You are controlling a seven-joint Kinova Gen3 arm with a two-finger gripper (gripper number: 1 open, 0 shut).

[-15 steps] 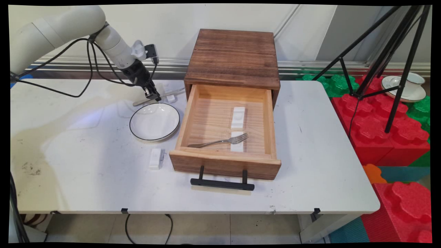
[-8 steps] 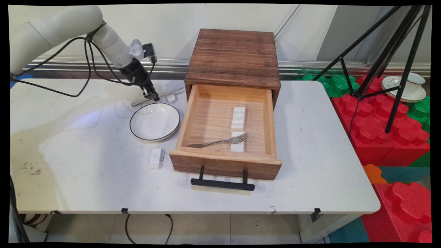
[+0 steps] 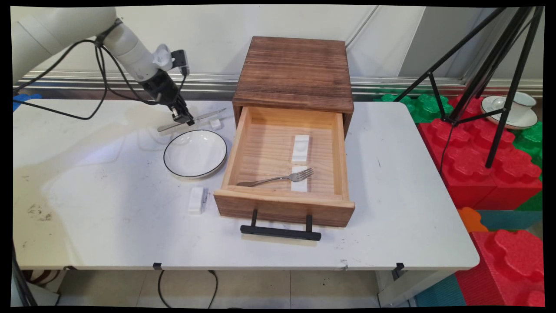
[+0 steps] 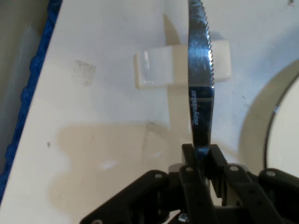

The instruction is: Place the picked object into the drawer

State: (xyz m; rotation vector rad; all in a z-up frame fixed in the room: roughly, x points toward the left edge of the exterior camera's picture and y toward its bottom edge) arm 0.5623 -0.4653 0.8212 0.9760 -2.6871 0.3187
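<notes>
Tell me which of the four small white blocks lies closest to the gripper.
The white block behind the plate, under the tip of the knife that the gripper holds. Another lies left of the drawer; two lie inside it.

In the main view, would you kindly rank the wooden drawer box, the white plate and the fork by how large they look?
Largest to smallest:
1. wooden drawer box
2. white plate
3. fork
The fork's length nearly matches the plate's width, though it covers far less area.

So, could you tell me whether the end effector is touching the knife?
Touching. The hand view shows the end effector shut on the knife, with the blade clamped between both black fingertips.
</notes>
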